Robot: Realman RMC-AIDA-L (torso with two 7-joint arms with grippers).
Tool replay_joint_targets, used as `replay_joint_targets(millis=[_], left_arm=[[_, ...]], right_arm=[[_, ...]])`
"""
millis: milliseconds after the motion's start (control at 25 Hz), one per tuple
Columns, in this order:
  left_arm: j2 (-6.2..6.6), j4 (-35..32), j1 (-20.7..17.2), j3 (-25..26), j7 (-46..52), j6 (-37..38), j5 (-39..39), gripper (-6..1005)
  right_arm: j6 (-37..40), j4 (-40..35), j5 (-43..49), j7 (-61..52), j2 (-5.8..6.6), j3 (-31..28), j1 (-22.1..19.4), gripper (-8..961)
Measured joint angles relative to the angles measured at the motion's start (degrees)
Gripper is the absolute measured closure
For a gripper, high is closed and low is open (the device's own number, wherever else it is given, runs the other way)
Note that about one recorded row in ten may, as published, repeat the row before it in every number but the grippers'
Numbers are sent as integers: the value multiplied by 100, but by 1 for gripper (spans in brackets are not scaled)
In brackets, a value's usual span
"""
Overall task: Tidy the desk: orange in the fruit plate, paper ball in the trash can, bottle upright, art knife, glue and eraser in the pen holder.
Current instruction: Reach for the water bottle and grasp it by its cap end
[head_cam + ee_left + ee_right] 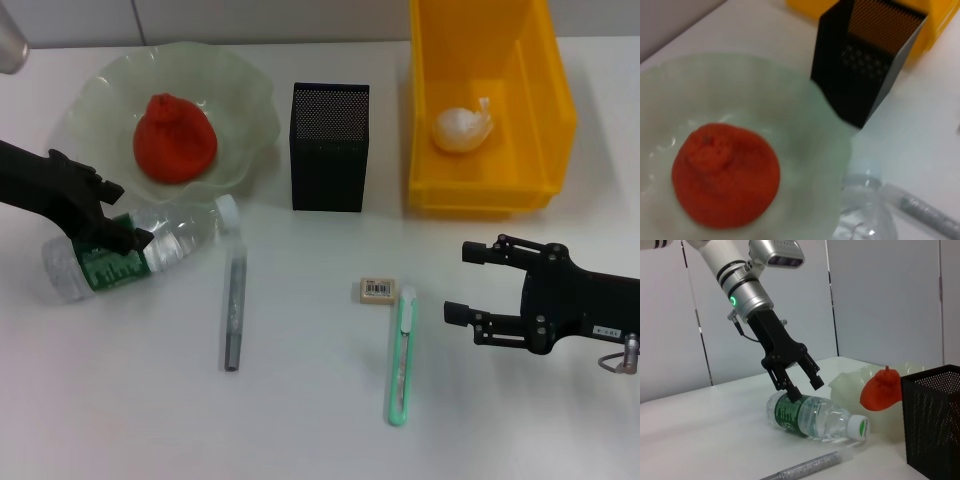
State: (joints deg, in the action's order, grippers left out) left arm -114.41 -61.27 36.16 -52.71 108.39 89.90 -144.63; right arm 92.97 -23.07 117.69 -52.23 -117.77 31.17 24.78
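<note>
Nearest you on the desk (300,420) lies the green art knife (401,358), its tip close to the small eraser (378,290), which sits just beside it. You see the grey glue stick (234,310) lying a little to the left, pointing away from you, with its far end near the white cap of the bottle (140,252). Your right gripper (468,285) hovers just to the right of the knife, its fingers spread wide apart and holding nothing. Your left gripper (802,385) is down at the bottle, which lies on its side; the fingers are spread, one tip resting on the green label, and they are not clamped around it. Behind the bottle you have the pale green fruit plate (245,110) with the orange (175,138) already in it. To its right stands the black mesh pen holder (330,146), upright, and beyond that the yellow trash can (530,120) with the white paper ball (462,128) lying inside
</note>
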Motion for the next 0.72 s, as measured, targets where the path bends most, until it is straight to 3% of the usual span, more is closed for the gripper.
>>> replay_joint_targets(millis=[720], left_arm=[[-153, 217, 67, -68, -201, -148, -198, 201]], right_arm=[[-4, -19, -11, -77, 0, -14, 0, 163]])
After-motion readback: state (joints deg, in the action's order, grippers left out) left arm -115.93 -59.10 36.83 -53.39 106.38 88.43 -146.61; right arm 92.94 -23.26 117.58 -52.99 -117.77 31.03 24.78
